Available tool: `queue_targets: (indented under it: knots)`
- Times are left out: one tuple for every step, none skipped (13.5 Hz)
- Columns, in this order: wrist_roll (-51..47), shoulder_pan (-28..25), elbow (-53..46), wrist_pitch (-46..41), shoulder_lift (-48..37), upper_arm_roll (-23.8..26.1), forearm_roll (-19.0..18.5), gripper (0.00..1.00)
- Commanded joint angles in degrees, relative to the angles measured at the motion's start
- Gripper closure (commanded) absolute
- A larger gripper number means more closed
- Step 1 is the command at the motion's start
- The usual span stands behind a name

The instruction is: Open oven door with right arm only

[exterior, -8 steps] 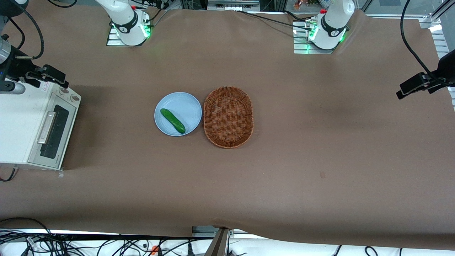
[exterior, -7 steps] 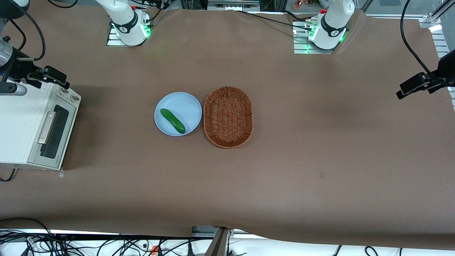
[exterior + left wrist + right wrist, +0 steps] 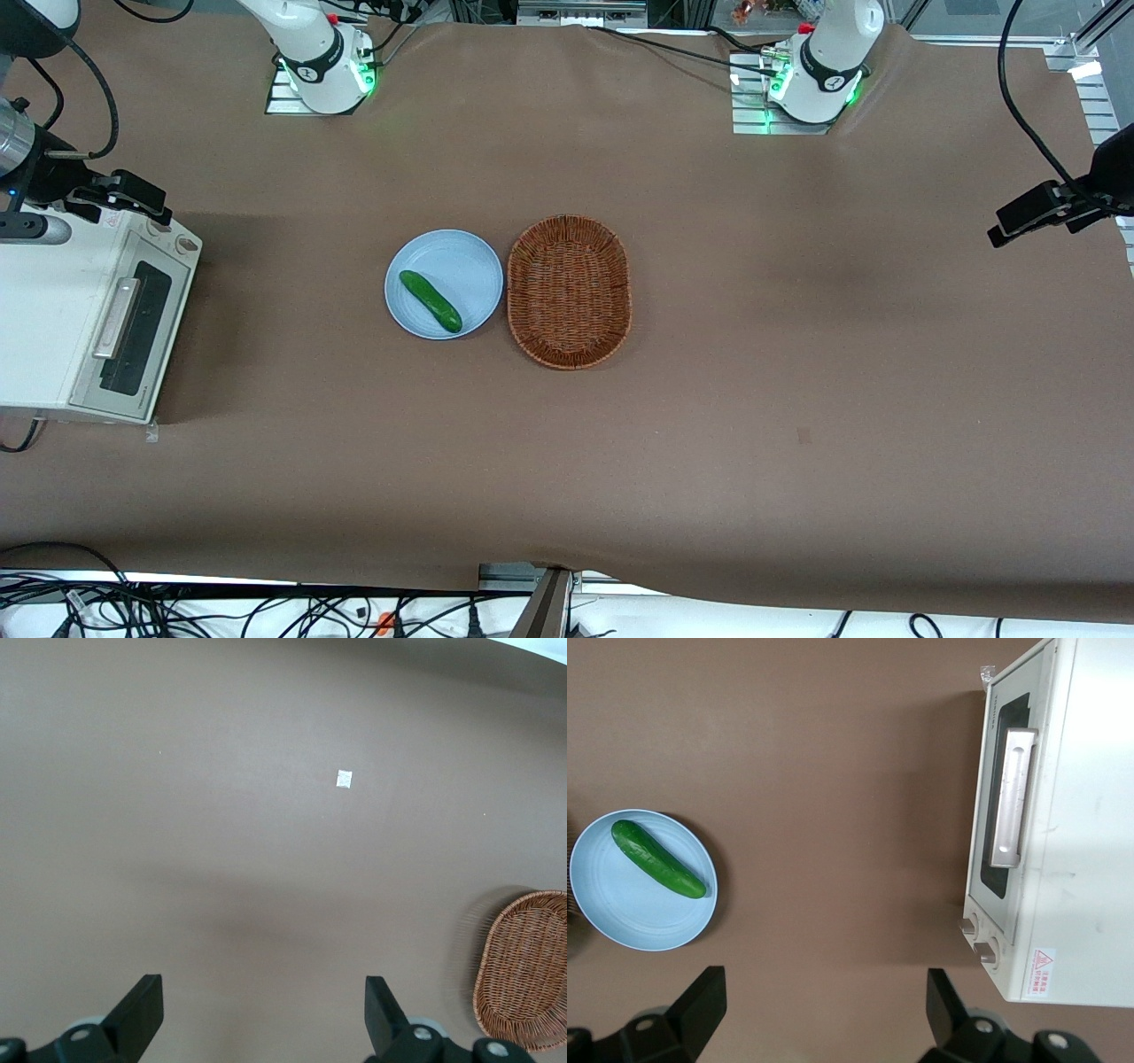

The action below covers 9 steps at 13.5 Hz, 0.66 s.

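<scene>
The white toaster oven [image 3: 53,310] stands at the working arm's end of the table. Its oven door [image 3: 133,330] is shut flat against the front, dark glass window and silver bar handle [image 3: 118,317] showing. The right arm's black gripper [image 3: 128,197] hovers above the oven's corner that is farthest from the front camera, near the knobs [image 3: 173,235]. In the right wrist view the gripper [image 3: 824,1005] is open, both fingers [image 3: 700,997] wide apart over bare brown table, nothing between them. There the oven door [image 3: 992,868] and the handle [image 3: 1013,797] lie beside the gripper, apart from it.
A light blue plate [image 3: 461,257] holding a green cucumber [image 3: 430,301] sits mid-table, in front of the oven door at some distance. A brown wicker basket [image 3: 569,291] lies beside the plate, toward the parked arm's end. The plate [image 3: 620,912] and cucumber [image 3: 658,870] also show from the right wrist.
The right arm's gripper has drifted a little nearer to the front camera above the oven's corner. The oven door has stayed shut.
</scene>
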State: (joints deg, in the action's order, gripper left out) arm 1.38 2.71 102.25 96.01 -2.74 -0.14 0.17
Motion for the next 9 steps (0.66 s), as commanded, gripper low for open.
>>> queue_targets:
  knots:
    - [-0.15,0.1,-1.62,-1.17,0.46,0.49,-0.79,0.0]
    - [-0.15,0.1,-1.71,-1.17,0.46,0.49,-0.79,0.0]
    - [-0.06,0.1,-1.71,-1.09,0.46,0.49,-0.7,0.0]
    - [-0.15,0.1,-1.79,-1.08,0.46,0.58,-0.7,0.0]
    - [-0.15,0.1,-1.97,-1.08,0.46,0.67,-0.53,0.0]
    - [-0.15,0.1,-2.06,-1.08,0.46,0.67,-0.52,0.0]
    - [-0.24,0.01,-2.06,-1.08,0.72,0.67,-0.52,0.0]
    - [0.11,0.01,-2.06,-1.08,0.72,0.75,-0.52,0.0]
    - [0.2,0.01,-2.06,-1.17,0.81,0.75,-0.52,0.0]
